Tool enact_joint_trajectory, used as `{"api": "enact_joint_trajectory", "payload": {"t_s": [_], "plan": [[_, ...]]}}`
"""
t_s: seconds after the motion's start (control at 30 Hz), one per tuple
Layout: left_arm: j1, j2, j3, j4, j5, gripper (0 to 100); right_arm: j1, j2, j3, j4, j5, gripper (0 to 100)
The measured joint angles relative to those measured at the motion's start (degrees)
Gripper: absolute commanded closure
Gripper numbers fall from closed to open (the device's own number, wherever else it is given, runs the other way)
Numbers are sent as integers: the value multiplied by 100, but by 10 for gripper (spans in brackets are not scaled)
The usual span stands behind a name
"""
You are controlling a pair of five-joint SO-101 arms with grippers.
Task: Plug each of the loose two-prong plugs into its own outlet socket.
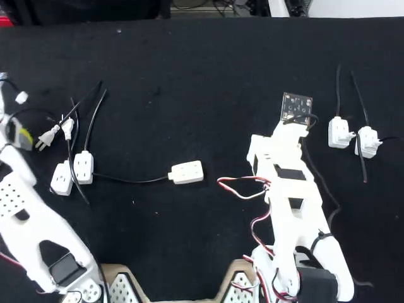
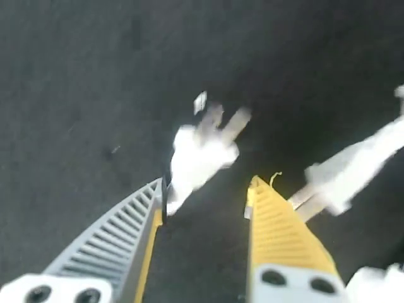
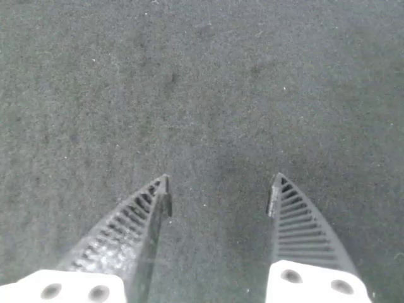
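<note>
Prongs pointing away, one plug sits, blurred, between the tips of the left pincer. The jaws stand wide apart and the plug is close to the grey finger. Another plug lies just beside it. Near them on the black bench rest two sockets side by side, and a third socket lies mid-bench on its cord. The right pincer hangs wide open over bare bench.

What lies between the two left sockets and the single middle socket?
A thin black cable runs from the left sockets to the single socket; nothing else lies there, as the high view shows.
</note>
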Motion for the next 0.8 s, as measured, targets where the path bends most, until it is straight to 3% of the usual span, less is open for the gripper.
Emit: {"api": "enact_joint_trajectory", "payload": {"t_s": [0.43,0.57,0.63,0.8], "plan": [[220,413,-158,-905,0,798,0,0,0,0,0,758],[246,422,-176,-862,0,982,0,0,0,0,0,758],[273,422,-176,-730,0,942,0,0,0,0,0,758],[290,475,-343,-343,9,966,0,0,0,0,0,758]]}}
